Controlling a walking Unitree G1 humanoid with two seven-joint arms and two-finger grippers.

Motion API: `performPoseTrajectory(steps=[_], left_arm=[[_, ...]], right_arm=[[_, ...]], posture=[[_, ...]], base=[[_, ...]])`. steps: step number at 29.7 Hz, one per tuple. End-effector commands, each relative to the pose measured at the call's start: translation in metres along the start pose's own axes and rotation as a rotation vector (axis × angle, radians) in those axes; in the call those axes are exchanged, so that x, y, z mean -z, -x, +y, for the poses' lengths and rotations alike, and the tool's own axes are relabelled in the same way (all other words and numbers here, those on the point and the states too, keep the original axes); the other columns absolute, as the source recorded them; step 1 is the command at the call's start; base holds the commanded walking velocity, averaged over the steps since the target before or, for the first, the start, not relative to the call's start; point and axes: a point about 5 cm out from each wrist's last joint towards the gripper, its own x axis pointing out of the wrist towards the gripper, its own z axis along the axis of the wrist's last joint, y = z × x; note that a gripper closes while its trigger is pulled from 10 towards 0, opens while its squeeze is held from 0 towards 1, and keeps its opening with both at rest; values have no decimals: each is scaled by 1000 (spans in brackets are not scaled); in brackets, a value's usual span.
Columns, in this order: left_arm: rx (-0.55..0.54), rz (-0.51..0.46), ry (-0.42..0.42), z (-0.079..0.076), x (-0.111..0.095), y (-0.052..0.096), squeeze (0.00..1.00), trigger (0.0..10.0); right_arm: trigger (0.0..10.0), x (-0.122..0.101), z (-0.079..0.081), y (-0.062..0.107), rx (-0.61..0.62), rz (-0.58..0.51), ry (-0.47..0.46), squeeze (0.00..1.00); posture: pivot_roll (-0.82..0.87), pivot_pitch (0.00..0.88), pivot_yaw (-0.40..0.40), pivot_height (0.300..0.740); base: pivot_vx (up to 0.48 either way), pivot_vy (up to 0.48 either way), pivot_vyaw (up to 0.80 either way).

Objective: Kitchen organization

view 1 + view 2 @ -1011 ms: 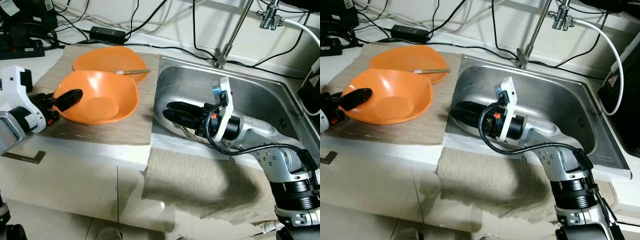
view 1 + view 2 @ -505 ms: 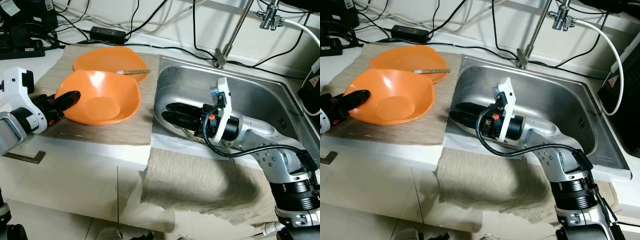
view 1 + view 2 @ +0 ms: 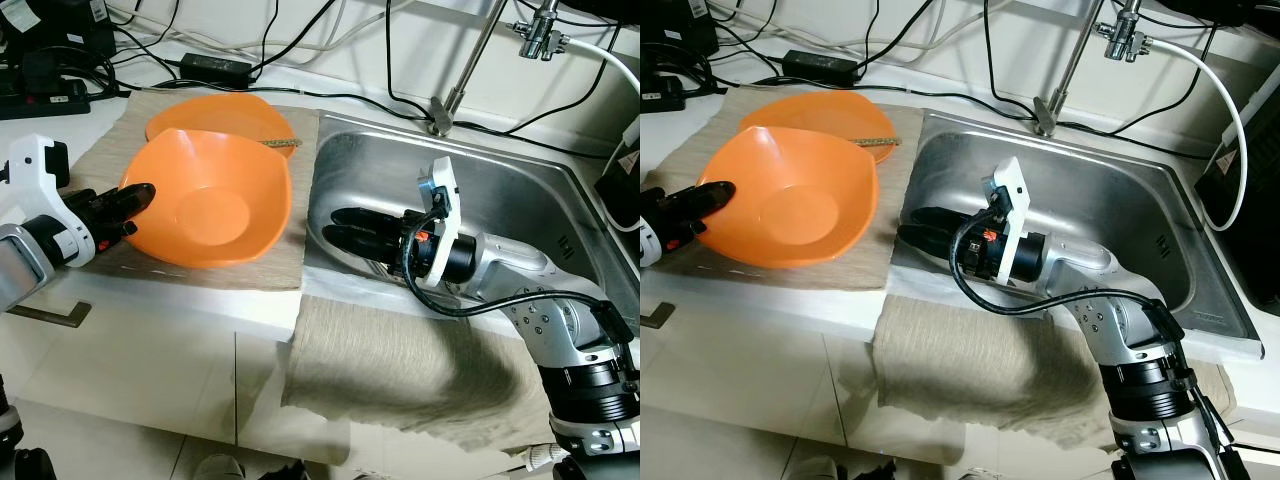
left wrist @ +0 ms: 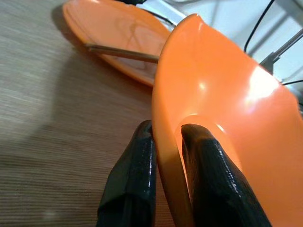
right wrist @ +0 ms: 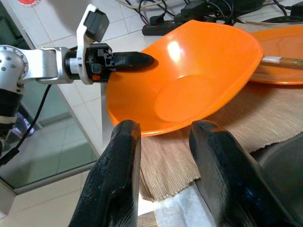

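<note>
The left hand (image 4: 163, 156) is clamped on the thin rim of a glossy orange plastic bowl (image 3: 215, 208), tilted up on edge over a ribbed beige mat (image 3: 255, 268) on the table. Just beyond it, a flat orange plate (image 3: 190, 113) carries a stick (image 4: 120, 53). The right hand (image 5: 163, 142), fingers apart, hovers above the steel sink (image 3: 520, 195).

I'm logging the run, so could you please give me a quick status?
Left gripper shut on orange bowl rim, bowl tilted up. Right gripper open, empty, above sink. Orange plate with chopstick behind bowl.
</note>
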Motion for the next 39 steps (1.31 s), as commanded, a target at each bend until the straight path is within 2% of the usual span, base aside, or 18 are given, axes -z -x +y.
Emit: performPoseTrajectory(steps=[1, 7, 8, 9, 10, 12, 13, 17, 18, 20, 26, 28, 29, 30, 31, 34, 35, 39], left_arm=[[17, -2, 0, -6, -2, -2, 0, 0], [24, -19, 12, -9, -3, -3, 0, 0], [31, -41, 29, -10, -5, -4, 0, 0], [51, -120, 59, -17, -15, -5, 0, 0], [72, -170, 78, -23, -22, -6, 0, 0], [85, -200, 88, -27, -26, -7, 0, 0], [105, -235, 84, -37, -33, -10, 0, 0], [138, -251, 78, -46, -37, -12, 0, 0], [163, -253, 72, -52, -39, -14, 0, 0], [163, -253, 72, -52, -39, -14, 0, 0], [228, -239, 58, -73, -38, -21, 0, 0], [243, -239, 64, -77, -38, -22, 0, 0], [255, -242, 67, -79, -38, -23, 0, 0], [255, -242, 67, -79, -38, -23, 0, 0], [274, -248, 71, -82, -39, -22, 0, 0], [310, -254, 70, -88, -41, -22, 0, 0], [310, -254, 69, -88, -41, -21, 0, 0], [306, -252, 69, -88, -40, -21, 0, 0]], right_arm=[[10000, 0, -3, 5, 31, 2, 7, 0], [10000, -1, -6, 4, 55, -5, 13, 0], [10000, -3, -9, 4, 87, -23, 13, 0], [10000, -11, -21, 2, 194, -95, -15, 0], [10000, -14, -26, 1, 241, -137, -50, 1000], [10000, -16, -29, 1, 265, -162, -74, 1000], [10000, -19, -31, -1, 279, -201, -113, 1000], [10000, -20, -32, -4, 293, -223, -145, 1000], [10000, -19, -32, -8, 296, -232, -170, 1000], [10000, -19, -32, -8, 296, -232, -170, 1000], [10000, -16, -26, -25, 250, -261, -276, 1000], [10000, -15, -24, -28, 243, -253, -282, 1000], [10000, -13, -25, -29, 250, -236, -279, 686], [10000, -13, -25, -29, 250, -236, -279, 686], [10000, -11, -26, -30, 266, -215, -277, 0], [10000, -7, -29, -32, 306, -195, -295, 0], [0, -6, -30, -31, 318, -199, -304, 0], [0, -6, -31, -30, 332, -207, -313, 0]], posture=[[48, 0, -120, 740], [48, 0, -121, 740], [46, 0, -121, 740], [47, 0, -122, 740], [48, 0, -124, 740], [48, 0, -124, 740], [48, 0, -125, 740], [45, 0, -124, 740], [45, 0, -124, 740], [45, 0, -124, 740], [46, 0, -125, 740], [45, 0, -124, 740], [44, 0, -123, 740], [44, 0, -123, 740], [43, 0, -122, 740], [43, 0, -122, 740], [43, 0, -120, 740], [42, 0, -120, 740]], base=[[0, 0, 0], [0, 0, 0], [0, 0, 0], [0, 0, 0], [0, 0, 0], [0, 0, 0], [0, 0, 0], [0, 0, 0], [0, 0, 0], [0, 0, 0], [0, 0, 0], [0, 0, 0], [0, 0, 0], [0, 0, 0], [0, 0, 0], [0, 0, 0], [0, 0, 0], [0, 0, 0]])
